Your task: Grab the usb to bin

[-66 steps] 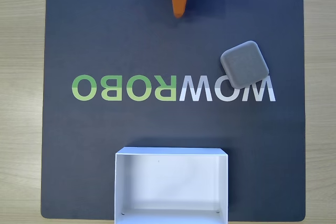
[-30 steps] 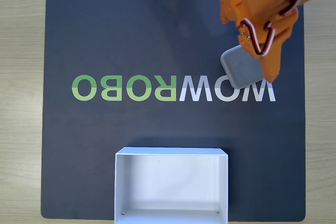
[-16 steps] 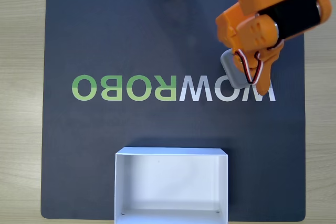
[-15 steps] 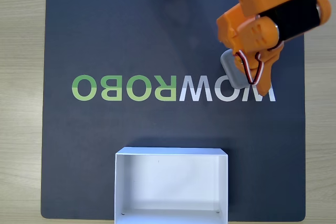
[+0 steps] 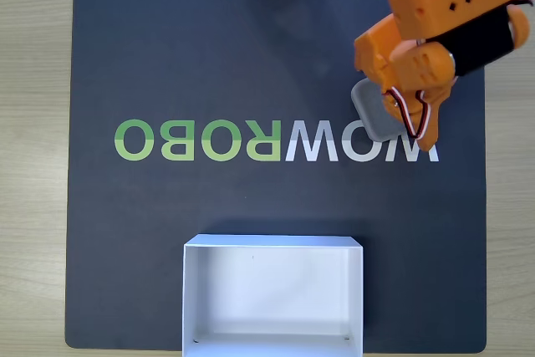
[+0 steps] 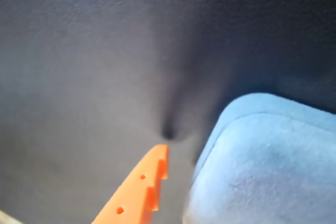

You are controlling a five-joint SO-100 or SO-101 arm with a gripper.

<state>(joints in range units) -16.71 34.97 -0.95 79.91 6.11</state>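
Orange, the hand [image 5: 415, 127] hangs low over the usb [image 5: 372, 114], hiding most of it in the fixed view; in the wrist view one finger [image 6: 139, 190] points down at the dark mat [image 6: 79, 66] just beside the grey block's edge [image 6: 262, 166], the other is out of sight, so I cannot tell how wide the hand is spread or whether it pinches anything. Judging by this, the grab is only being lined up: the usb lies flat on the mat on the bench [image 5: 33, 123], over the white lettering [image 5: 334, 144], well apart from the bin [image 5: 191, 298], which holds nothing. Closing, lifting, carrying and dropping all remain.
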